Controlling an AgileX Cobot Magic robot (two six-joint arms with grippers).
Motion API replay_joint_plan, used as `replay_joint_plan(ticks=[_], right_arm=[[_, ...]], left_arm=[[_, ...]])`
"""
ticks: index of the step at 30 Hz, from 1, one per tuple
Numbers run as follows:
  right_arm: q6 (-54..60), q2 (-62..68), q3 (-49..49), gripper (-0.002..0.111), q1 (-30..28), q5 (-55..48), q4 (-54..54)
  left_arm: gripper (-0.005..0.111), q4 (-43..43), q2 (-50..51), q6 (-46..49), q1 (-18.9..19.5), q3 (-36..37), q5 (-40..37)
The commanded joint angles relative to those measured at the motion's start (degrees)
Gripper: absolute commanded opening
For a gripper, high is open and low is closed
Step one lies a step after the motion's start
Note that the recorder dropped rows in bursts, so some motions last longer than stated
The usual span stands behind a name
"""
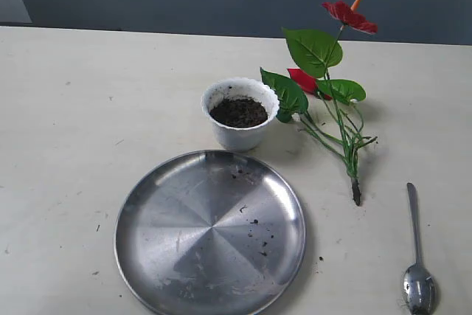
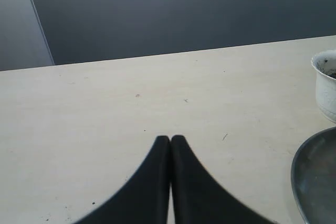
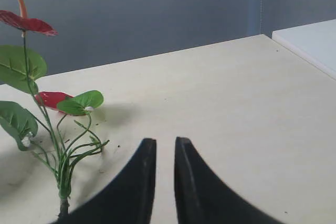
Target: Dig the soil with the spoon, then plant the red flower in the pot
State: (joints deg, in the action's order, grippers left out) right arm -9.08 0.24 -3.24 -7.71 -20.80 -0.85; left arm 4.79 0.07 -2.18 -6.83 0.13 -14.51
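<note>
The white scalloped pot [image 1: 240, 112] stands mid-table, filled with dark soil [image 1: 238, 111]; its edge shows in the left wrist view [image 2: 326, 85]. To its right the red flower [image 1: 333, 82] rises above the table, stem end down, also in the right wrist view [image 3: 50, 108]. The spoon [image 1: 417, 256] lies at the front right, bowl nearest the table's front edge. Neither gripper appears in the exterior view. My left gripper [image 2: 170, 139] is shut, empty, over bare table. My right gripper [image 3: 165, 141] has a narrow gap between its fingers, holding nothing, beside the flower's stems.
A large round steel plate [image 1: 210, 230] with soil crumbs lies in front of the pot; its rim shows in the left wrist view [image 2: 312, 174]. A white surface [image 3: 312, 43] adjoins the table beyond my right gripper. A dark wall backs the table.
</note>
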Motion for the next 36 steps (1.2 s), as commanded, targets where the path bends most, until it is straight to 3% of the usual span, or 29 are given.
replay_joint_plan(ticks=[1,7,9,11,15,30,36], right_arm=[[0.1,-0.2,0.3,0.014,-0.3,0.4,0.0],[-0.7,-0.2,0.3,0.014,-0.3,2.0,2.9],[-5.7,-0.2,0.3,0.014,-0.3,6.0,13.3],[-11.8,-0.2,0.3,0.014,-0.3,10.2,30.3],[-13.7,-0.2,0.3,0.014,-0.3,14.5,53.6],[-13.6,-0.2,0.3,0.014,-0.3,26.5,50.7],[-13.6,-0.2,0.3,0.013,-0.3,38.8,50.5]], left_arm=[[0.001,0.0,-0.1,-0.2,-0.3,-0.1,0.8],[0.001,0.0,-0.1,-0.2,-0.3,-0.1,0.8],[0.001,0.0,-0.1,-0.2,-0.3,-0.1,0.8],[0.001,0.0,-0.1,-0.2,-0.3,-0.1,0.8],[0.001,0.0,-0.1,-0.2,-0.3,-0.1,0.8],[0.001,0.0,-0.1,-0.2,-0.3,-0.1,0.8],[0.001,0.0,-0.1,-0.2,-0.3,-0.1,0.8]])
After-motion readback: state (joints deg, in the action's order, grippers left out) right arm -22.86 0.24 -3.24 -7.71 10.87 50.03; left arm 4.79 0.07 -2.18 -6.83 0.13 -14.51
